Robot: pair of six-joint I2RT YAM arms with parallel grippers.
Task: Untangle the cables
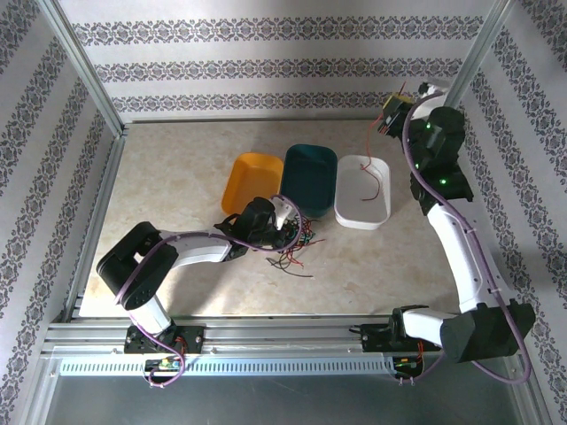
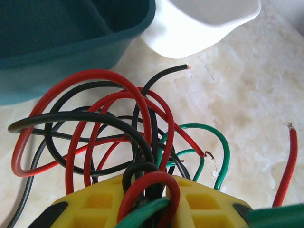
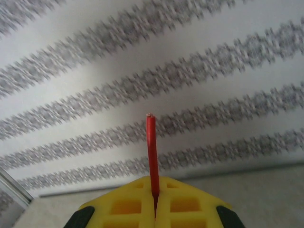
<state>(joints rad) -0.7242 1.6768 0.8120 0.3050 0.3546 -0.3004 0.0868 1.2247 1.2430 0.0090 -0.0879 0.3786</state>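
Observation:
The cables (image 1: 297,243) lie as a tangle of red, black and green wires on the table, just in front of the teal tray (image 1: 310,177). My left gripper (image 1: 285,223) is low at the tangle. In the left wrist view its yellow fingers (image 2: 95,204) are shut on a bundle of red, black and green loops (image 2: 142,185), and the rest of the cables (image 2: 95,123) fan out ahead. My right gripper (image 1: 390,115) is raised high at the back right, shut on a single red cable (image 3: 151,152). That red cable (image 1: 373,173) hangs down over the white tray (image 1: 361,212).
An orange tray (image 1: 252,181), the teal tray and the white tray stand side by side mid-table. The teal tray wall (image 2: 71,38) and the white tray (image 2: 199,23) are close ahead of the left gripper. A loose red wire end (image 2: 287,166) lies at right. Frame posts and patterned walls enclose the table.

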